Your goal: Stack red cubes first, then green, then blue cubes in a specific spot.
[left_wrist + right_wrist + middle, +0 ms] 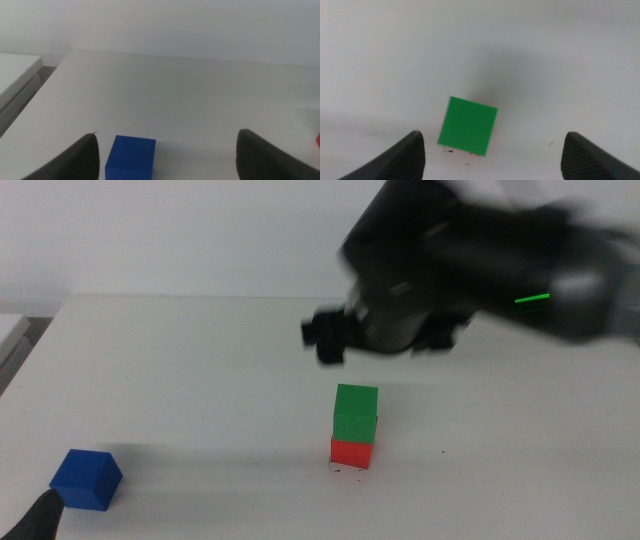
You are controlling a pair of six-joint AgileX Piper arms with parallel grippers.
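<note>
The green cube [356, 413] sits on the red cube [351, 452] near the table's middle, with faint black marks [345, 471] at the red cube's base. My right gripper [390, 330] hovers above and behind the stack, blurred. In the right wrist view it [492, 155] is open and empty straight over the green cube [468, 125], which hides the red cube. The blue cube [87, 479] lies alone at the front left. My left gripper [40, 515] is open just in front of it; in the left wrist view the blue cube [131, 157] is near one jaw.
The white table [200, 370] ends at its left edge beside a lower white surface [12, 330]. A tiny dark speck [446, 451] lies right of the stack. A sliver of the red cube [318, 140] shows at the edge of the left wrist view.
</note>
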